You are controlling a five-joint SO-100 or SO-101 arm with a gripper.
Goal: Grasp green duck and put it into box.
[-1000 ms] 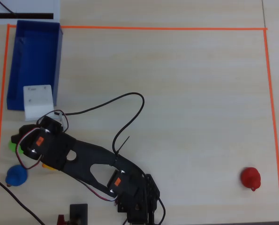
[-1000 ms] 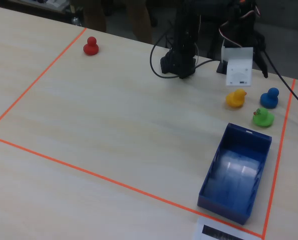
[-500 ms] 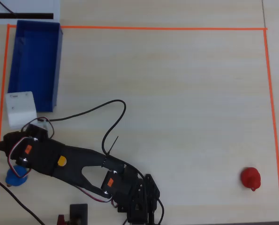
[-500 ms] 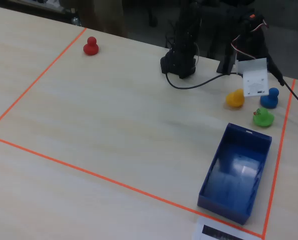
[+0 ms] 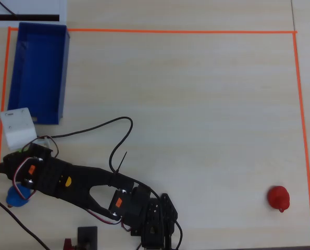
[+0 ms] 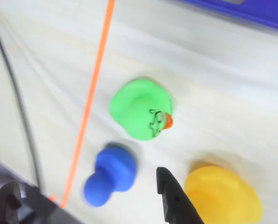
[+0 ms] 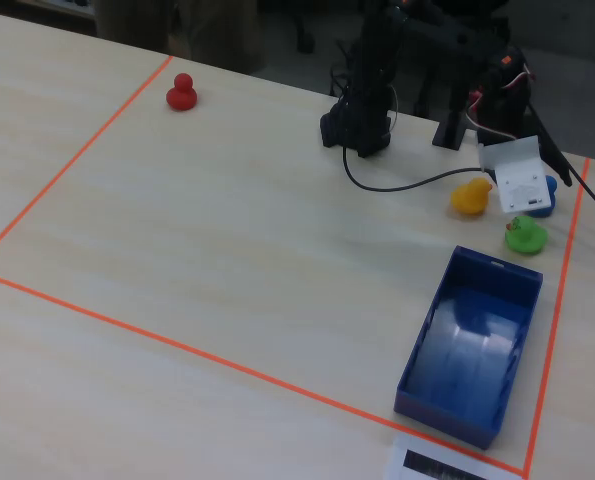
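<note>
Nothing is done yet: the green duck [image 6: 139, 109] lies ungrasped near the surface's edge, the box [image 7: 471, 346] empty; the tool [image 6: 89, 196] is held spread above.

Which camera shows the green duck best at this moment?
The wrist view: the green duck fills the middle of the frame, beak and eye visible, between the blue duck and the yellow duck. The fixed view shows it small beside the box. In the overhead view the arm hides it.

Four ducks [image 7: 526, 236], one box [image 7: 467, 350]
</note>
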